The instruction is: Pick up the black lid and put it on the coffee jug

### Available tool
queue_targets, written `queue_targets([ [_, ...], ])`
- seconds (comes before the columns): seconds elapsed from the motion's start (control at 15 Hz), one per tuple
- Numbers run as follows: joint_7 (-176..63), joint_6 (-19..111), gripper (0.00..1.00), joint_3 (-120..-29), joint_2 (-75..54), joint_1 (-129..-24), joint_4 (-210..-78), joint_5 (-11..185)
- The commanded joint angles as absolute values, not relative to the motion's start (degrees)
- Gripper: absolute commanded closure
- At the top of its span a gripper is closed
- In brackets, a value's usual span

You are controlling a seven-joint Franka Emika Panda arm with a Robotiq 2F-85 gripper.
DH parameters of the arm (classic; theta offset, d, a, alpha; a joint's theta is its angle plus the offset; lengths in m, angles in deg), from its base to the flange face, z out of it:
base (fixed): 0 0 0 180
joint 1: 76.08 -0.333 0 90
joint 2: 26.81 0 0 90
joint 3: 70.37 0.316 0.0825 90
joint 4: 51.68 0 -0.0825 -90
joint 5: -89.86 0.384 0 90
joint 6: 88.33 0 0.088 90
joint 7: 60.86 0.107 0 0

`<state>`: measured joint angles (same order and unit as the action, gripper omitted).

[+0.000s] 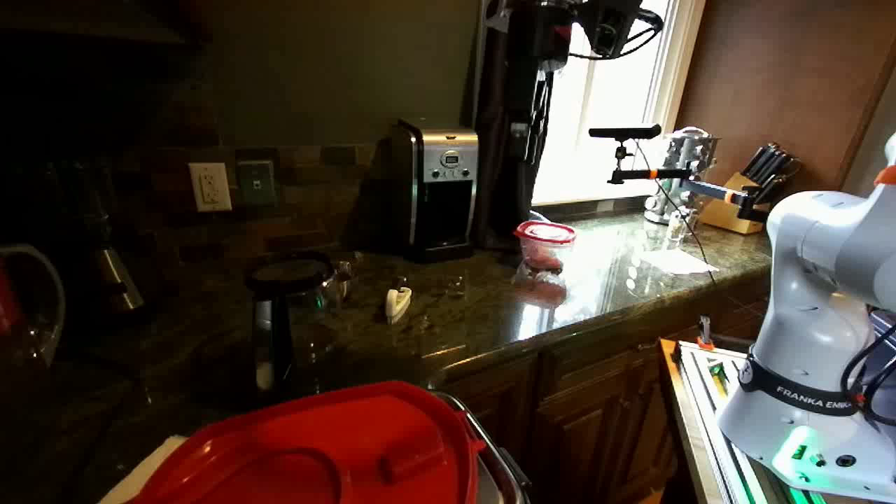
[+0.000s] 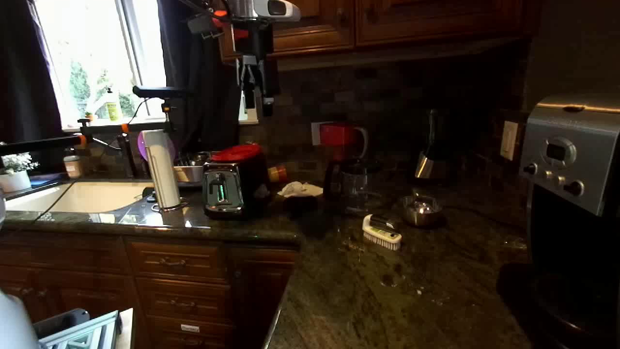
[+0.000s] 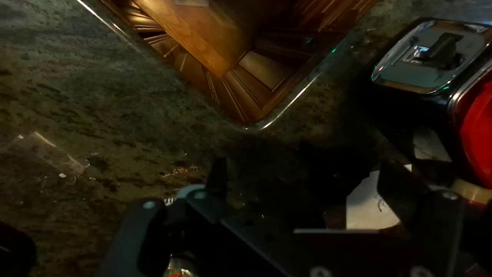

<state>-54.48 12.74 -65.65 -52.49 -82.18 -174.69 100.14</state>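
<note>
Black lid: not made out for certain. On the counter (image 2: 348,310), in front of the white paper (image 2: 301,189), a dark patch (image 2: 303,206) lies in deep shade; lid or shadow, cannot tell.
Coffee jug (image 2: 357,189): upright on the counter in both exterior views, glassy body with glints. Its top is dark; lid or the jug's own collar, cannot tell.
Gripper (image 2: 258,99): pointing down, high over the counter, well apart from the jug.
Fingers (image 3: 218,179): spread, a wide gap between them in the wrist view. Dark stone shows through the gap; the white paper shows by the finger at the right of that view.
Toaster (image 2: 227,191): black and chrome, near the counter's inner corner, big red lid (image 2: 237,152) across its top.
Scrub brush (image 2: 381,233): white, bristles down on the stone, nearer the camera than the jug in an exterior view.
Metal bowl (image 2: 422,213): just beside the brush, on the side toward the wall.
Red pitcher (image 2: 337,138): behind the jug in an exterior view.
Boxy appliance (image 1: 442,189): black and silver, by the wall, taller than the jug.
Food container (image 1: 546,246): see-through sides, red-rimmed top, on the counter near the window (image 1: 595,105).
Light: glare by the window; jug's end dim, edges lost.
</note>
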Motion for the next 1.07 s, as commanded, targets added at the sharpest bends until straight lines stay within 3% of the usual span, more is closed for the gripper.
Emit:
queue_targets([
  [0.0, -54.6, 12.6, 0.00, -65.3, -52.5, -81.7, -174.5, 100.3],
  [0.33, -58.7, 17.6, 0.00, -64.5, -49.4, -82.8, -175.7, 100.0],
  [0.8, -67.2, 22.0, 0.00, -61.4, -33.3, -85.2, -172.2, 96.2],
  [0.87, -65.9, 23.4, 0.00, -62.1, -38.3, -84.8, -175.4, 98.0],
  [1.0, -66.5, 23.4, 0.00, -61.5, -34.4, -85.1, -174.0, 97.1],
])
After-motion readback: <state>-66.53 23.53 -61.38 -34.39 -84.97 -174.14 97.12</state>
